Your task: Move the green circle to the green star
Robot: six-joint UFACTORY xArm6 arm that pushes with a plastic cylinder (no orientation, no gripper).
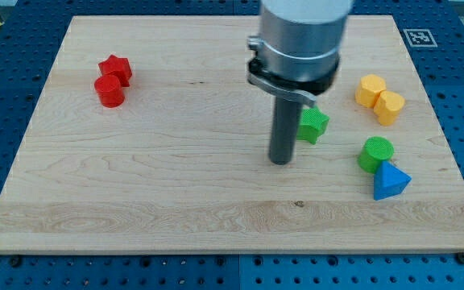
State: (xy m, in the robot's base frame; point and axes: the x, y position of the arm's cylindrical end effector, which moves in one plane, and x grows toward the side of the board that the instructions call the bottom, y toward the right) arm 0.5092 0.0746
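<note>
The green circle (375, 153) is a short green cylinder on the wooden board at the view's right, touching the blue triangle (391, 181) just below it. The green star (313, 125) lies up and to the left of the circle, partly hidden behind my rod. My tip (280, 161) rests on the board just left of and slightly below the green star, and well to the left of the green circle.
Two yellow blocks (379, 97) sit together at the upper right. A red star (116, 68) and a red cylinder (109, 90) touch at the upper left. The board's right edge (449, 153) runs close to the green circle.
</note>
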